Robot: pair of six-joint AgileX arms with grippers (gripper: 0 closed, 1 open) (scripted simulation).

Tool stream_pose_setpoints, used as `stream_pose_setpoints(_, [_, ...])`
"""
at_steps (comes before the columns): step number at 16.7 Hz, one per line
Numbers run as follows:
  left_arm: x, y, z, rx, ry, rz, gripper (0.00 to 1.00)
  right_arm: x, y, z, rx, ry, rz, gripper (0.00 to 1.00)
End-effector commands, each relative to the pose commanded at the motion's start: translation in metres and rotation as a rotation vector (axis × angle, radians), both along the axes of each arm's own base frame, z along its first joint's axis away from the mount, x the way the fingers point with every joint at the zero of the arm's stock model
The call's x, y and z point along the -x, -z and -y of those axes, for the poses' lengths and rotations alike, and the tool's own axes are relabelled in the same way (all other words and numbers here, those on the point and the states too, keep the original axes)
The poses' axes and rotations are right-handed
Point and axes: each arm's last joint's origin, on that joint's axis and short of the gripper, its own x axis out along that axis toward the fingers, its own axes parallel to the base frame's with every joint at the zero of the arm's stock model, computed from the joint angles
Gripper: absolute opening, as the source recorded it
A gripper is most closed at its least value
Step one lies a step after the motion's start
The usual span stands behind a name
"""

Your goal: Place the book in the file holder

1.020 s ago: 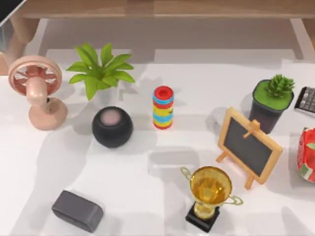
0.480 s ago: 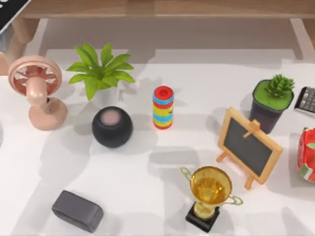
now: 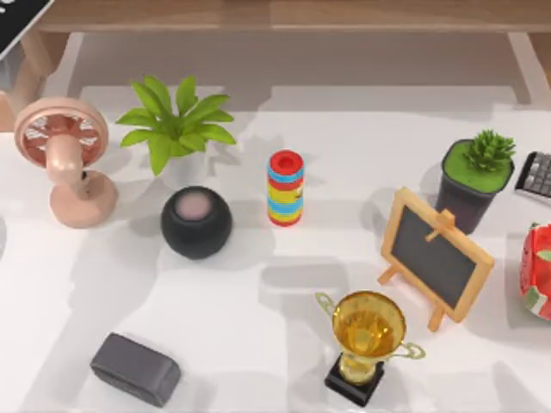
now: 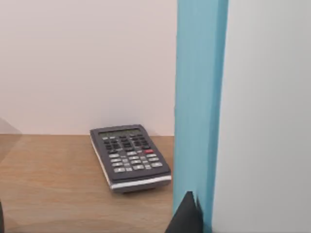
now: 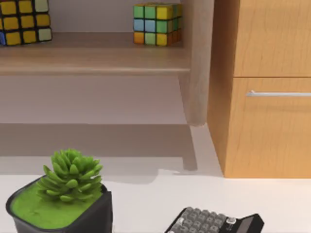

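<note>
Book (image 4: 199, 97) upright, long axis vertical, blue spine right against left claw (image 4: 187, 219) | claw judged pinching book, one dark fingertip on spine | held at shelf height near calculator (image 4: 129, 155) | right arm parked by worktop's right, near succulent pot (image 5: 60, 208)

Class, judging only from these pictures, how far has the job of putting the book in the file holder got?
Done: nothing that the pictures confirm. In hand: the left wrist view shows a tall blue upright panel close to the camera, beside a calculator on a wooden shelf; whether it is book or holder cannot be told. Left: seeing the book seated in the holder.
</note>
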Motion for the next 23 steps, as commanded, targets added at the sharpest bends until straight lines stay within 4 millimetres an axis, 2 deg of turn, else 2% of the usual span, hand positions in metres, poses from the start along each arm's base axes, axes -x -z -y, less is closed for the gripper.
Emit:
stream_pose_setpoints(4, [0.0,0.0,0.0,0.0,0.0,0.0,0.02,0.0,0.0,0.0,0.0,0.0,0.0,1.0])
stream_pose_setpoints(5, [0.0,0.0,0.0,0.0,0.0,0.0,0.0,0.0,0.0,0.0,0.0,0.0,0.0,1.0])
stream_pose_setpoints(16, [-0.001,0.0,0.003,-0.008,0.002,-0.01,0.0,0.0,0.0,0.0,0.0,0.0,0.0,1.0])
stream_pose_setpoints(20, [0.001,-0.013,0.002,0.0,0.002,0.001,0.0,0.0,0.0,0.0,0.0,0.0,0.0,1.0])
stream_pose_setpoints(23, [0.001,-0.015,0.001,-0.001,0.003,0.001,0.0,0.0,0.0,0.0,0.0,0.0,0.0,1.0])
